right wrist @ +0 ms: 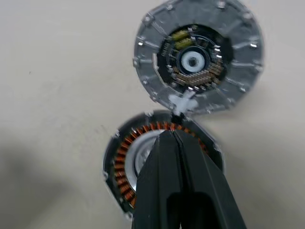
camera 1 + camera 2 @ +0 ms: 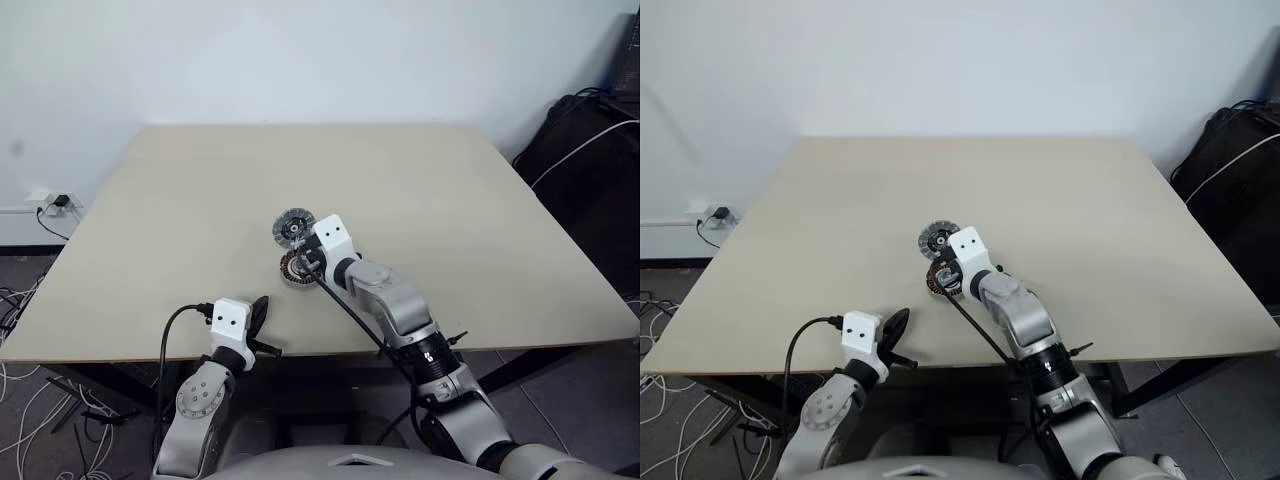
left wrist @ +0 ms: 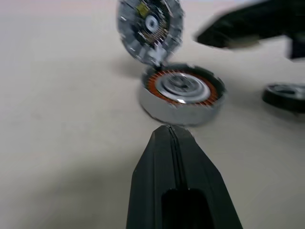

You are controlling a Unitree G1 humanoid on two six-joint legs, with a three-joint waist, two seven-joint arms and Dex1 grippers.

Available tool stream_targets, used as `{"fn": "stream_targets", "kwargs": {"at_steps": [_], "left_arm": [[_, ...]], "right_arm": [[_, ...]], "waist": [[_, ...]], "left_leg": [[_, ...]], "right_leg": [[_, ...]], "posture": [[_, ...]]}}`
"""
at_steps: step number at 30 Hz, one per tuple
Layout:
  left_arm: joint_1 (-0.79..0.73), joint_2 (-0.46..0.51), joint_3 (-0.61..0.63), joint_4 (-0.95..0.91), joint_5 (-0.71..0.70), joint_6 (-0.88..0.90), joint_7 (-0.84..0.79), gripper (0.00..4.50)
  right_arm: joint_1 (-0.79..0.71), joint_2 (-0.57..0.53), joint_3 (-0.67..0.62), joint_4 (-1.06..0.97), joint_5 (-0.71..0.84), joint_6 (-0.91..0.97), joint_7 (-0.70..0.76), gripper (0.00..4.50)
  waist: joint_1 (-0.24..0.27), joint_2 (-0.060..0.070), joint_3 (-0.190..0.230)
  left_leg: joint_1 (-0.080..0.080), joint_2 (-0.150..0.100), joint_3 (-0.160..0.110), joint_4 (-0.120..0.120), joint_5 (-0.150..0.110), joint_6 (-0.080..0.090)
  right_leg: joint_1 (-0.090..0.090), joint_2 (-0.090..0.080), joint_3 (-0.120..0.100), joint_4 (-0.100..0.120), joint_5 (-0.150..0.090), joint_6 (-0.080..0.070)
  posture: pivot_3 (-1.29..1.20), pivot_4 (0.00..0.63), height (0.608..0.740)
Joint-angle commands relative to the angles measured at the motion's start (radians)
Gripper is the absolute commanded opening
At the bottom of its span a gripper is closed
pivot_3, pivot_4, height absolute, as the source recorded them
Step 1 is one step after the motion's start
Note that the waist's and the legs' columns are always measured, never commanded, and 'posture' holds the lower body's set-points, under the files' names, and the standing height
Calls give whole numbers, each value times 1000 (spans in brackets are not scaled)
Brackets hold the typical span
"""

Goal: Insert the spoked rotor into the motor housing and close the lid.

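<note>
At the middle of the head view sits the round silver motor housing with copper-brown windings (image 3: 182, 91) on the pale bench (image 2: 180, 200), and its ribbed grey metal lid (image 1: 198, 57) stands open, hinged just behind it. The dark-rimmed spoked rotor (image 3: 286, 95) lies on the bench at the right edge of the left wrist view, so we judge insertion not yet done and the lid left to shut. Our right pincer (image 1: 174, 138) is closed and empty over the housing. Our left pincer (image 3: 170, 136), closed and empty, hovers near the bench's front edge.
</note>
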Motion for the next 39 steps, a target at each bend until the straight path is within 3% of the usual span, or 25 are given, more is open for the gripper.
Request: {"fn": "stream_targets", "kwargs": {"at_steps": [1, 26, 39], "left_arm": [[-6, 7, -8, -50, -8, -6, -7, 0], [-5, 10, -9, -56, -5, 7, 10, 0], [-14, 12, -7, -49, -13, 8, 14, 0]], "right_arm": [[-60, 15, -3, 64, -5, 1, 23, 30], [-293, 100, -40, 531, -64, -192, 36, 30], [-173, 74, -13, 395, -76, -113, 80, 30]], "waist": [[-2, 0, 0], [-22, 2, 1], [-22, 2, 0]], "left_leg": [[0, 0, 0, 0, 0, 0], [0, 0, 2, -2, 1, -2], [0, 0, 3, -3, 1, -2]], "right_leg": [[0, 0, 0, 0, 0, 0], [-2, 1, 1, 1, 0, 0], [-3, 1, 2, 1, 1, 0]], "posture": [[0, 0, 740], [0, 0, 740], [0, 0, 740]]}}
